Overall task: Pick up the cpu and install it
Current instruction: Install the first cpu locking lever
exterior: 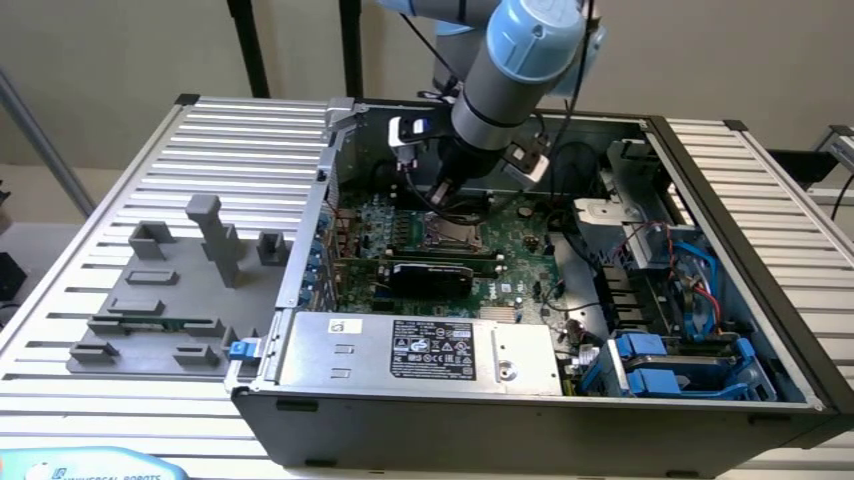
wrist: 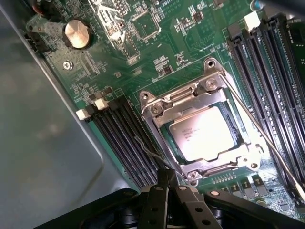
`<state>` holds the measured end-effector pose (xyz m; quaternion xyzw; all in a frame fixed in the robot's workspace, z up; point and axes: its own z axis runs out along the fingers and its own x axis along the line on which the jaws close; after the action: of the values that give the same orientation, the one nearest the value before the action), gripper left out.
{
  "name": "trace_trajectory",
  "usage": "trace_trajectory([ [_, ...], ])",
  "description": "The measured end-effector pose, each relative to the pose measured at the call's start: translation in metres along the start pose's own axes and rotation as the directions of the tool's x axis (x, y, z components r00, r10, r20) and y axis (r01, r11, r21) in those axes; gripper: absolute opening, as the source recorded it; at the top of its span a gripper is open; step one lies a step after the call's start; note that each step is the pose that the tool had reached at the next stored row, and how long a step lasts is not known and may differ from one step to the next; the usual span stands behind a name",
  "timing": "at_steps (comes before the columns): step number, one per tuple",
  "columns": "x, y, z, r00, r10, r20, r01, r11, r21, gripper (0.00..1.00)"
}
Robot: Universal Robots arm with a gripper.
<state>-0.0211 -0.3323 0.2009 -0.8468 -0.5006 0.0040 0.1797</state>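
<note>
Between the memory slots (wrist: pixel 125 138), the cpu (wrist: pixel 202 133) lies in its socket frame (wrist: pixel 159 107), closed empty fingers (wrist: pixel 159 200) near one corner

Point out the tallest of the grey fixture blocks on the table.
The T-topped post: it rises well above every other block on the fixture plate, which are all low and squat.

Bg: beige wall (exterior: pixel 107 60), slatted metal table (exterior: pixel 227 150).

Silver cpu (wrist: pixel 202 132), green motherboard (wrist: pixel 157 62) (seemingly black slots (wrist: pixel 121 138)).
</note>
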Motion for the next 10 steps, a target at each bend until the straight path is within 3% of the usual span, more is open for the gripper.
trace_trajectory([
  [10, 0.009, 0.0144, -0.002, 1.0, 0.0, 0.001, 0.0, 1.0, 0.0006, 0.11],
])
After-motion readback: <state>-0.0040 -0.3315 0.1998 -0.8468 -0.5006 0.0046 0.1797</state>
